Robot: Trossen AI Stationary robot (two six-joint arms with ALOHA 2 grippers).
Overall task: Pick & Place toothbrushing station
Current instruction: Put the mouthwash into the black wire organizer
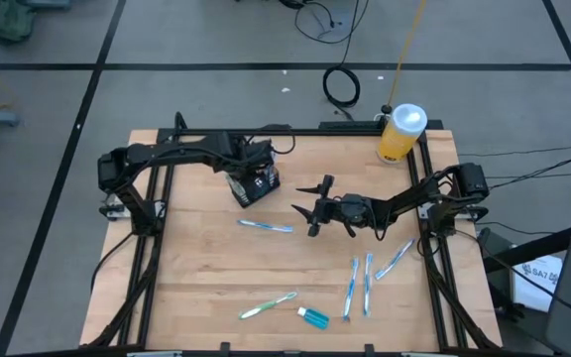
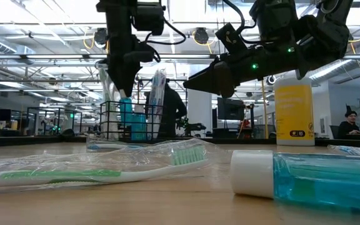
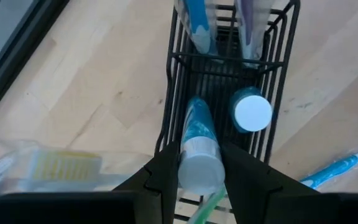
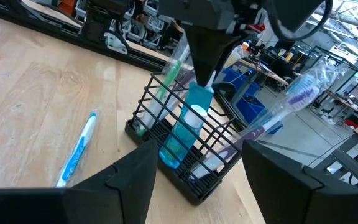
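The toothbrushing station, a black wire caddy (image 1: 256, 186) (image 4: 197, 177), stands on the table left of centre. Wrapped toothbrushes (image 4: 291, 99) and a white-capped tube (image 3: 252, 112) stand in it. My left gripper (image 3: 199, 180) hangs over it, pointing steeply down, shut on a blue tube (image 4: 182, 134) with a white cap. The tube leans down into the caddy. My right gripper (image 1: 310, 208) stands open and level to the caddy's right, its fingers (image 4: 123, 180) toward the caddy, touching nothing. My left gripper pinches the blue tube's white cap end (image 3: 199, 163) between its two fingers, coming from above and pointing steeply down. The tube hangs tilted below the fingers, and its lower end (image 4: 169, 155) is inside the caddy. Whether that end rests on the caddy's floor, I cannot tell.
A yellow bottle (image 1: 401, 134) with a white cap stands at the far right corner. Wrapped toothbrushes lie loose on the table: a blue one (image 1: 266, 226) near the caddy, several (image 1: 360, 286) at the near right, a green one (image 1: 269, 305) beside a small blue bottle (image 1: 314, 317).
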